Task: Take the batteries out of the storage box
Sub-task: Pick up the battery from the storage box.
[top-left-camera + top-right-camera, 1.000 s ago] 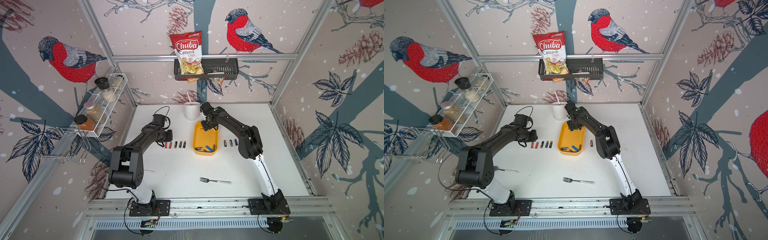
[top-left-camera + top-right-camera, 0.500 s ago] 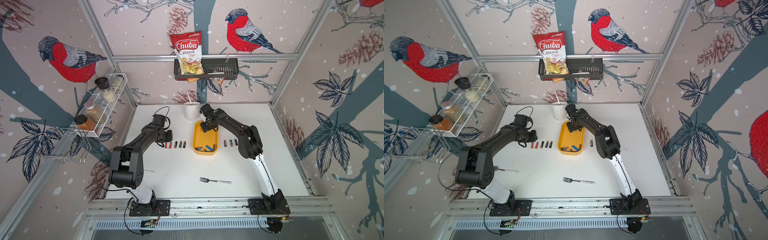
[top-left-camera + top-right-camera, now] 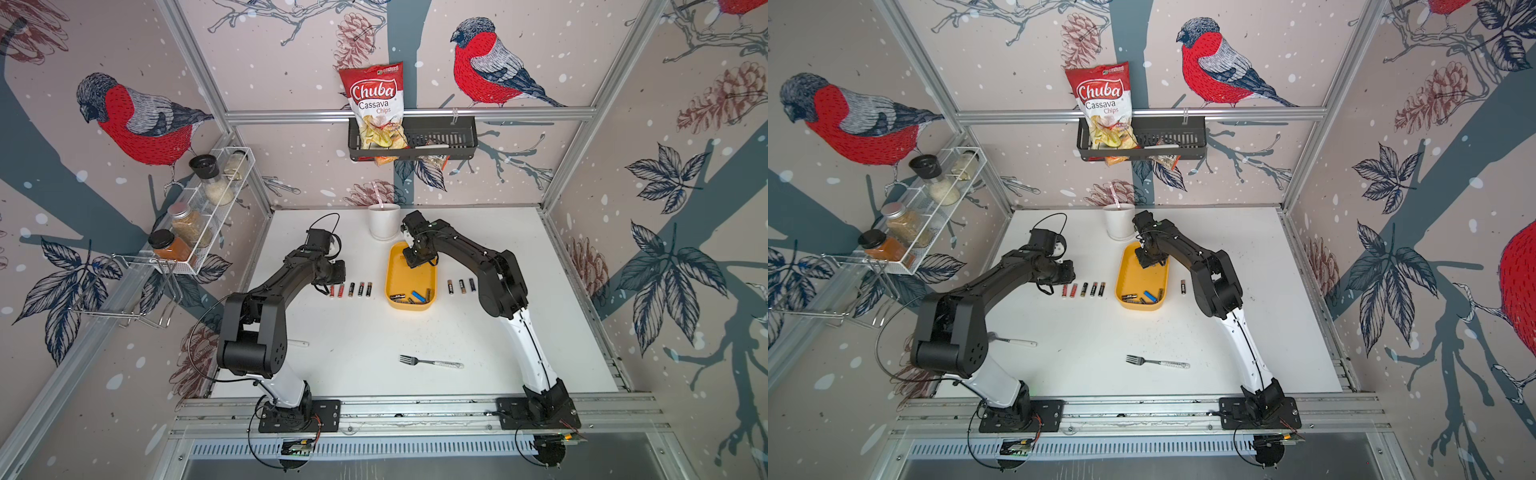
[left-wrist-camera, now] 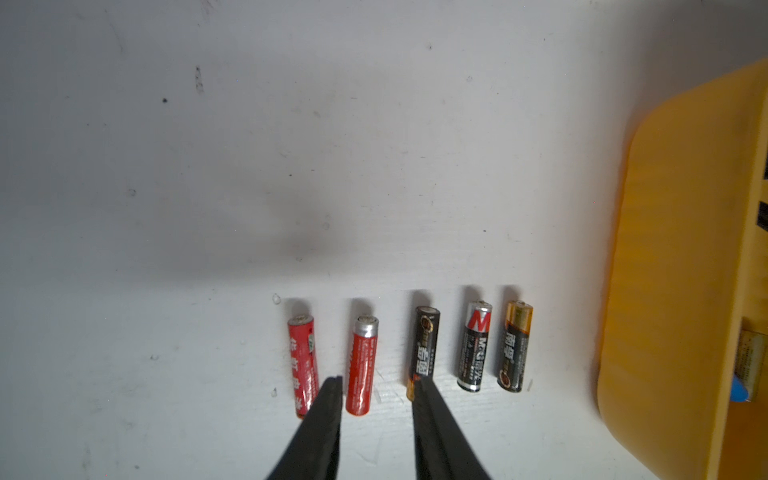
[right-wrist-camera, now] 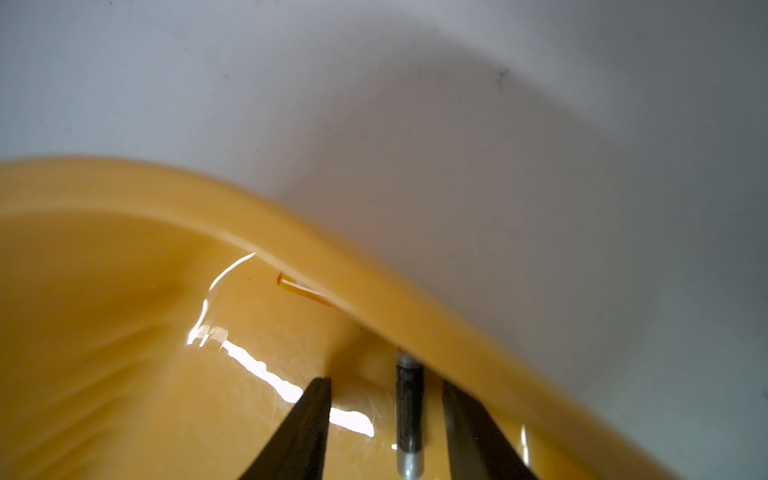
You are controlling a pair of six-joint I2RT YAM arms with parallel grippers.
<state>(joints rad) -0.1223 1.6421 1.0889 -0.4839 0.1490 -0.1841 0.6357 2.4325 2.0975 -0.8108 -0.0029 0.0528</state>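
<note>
In both top views the oblong yellow plastic storage box (image 3: 409, 279) stands in the middle of the white table (image 3: 374, 340). A small heap of cylindrical batteries (image 3: 411, 296) lies at its near end. A row of five batteries (image 3: 351, 289) lies on the table on one side of the box, and a row of three batteries (image 3: 460, 286) on the other. The right pincer (image 3: 415, 262) reaches down into the far end of the box.

In the left wrist view the left pincer (image 4: 376, 384) stands apart and empty over the table. Its tips are by the ends of the red battery with a silver cap (image 4: 361, 365) and the black battery (image 4: 424, 349). The box wall is just beyond the row.

In the right wrist view the right pincer's jaws are apart and straddle a slim dark battery with bare metal ends (image 5: 409, 399). This one lies on the glossy box floor, close under the curved wall. One finger (image 5: 469, 424) is just beside it and the other finger (image 5: 307, 424) is further off, so nothing is clamped.

The battery should be light, rigid and smooth. Being round, it is likely to roll, or to squirt out of a skewed pinch. The best hold looks to be across the middle of the barrel, with the fingers square to its length. The nearby wall leaves little room for the outer finger.
</note>
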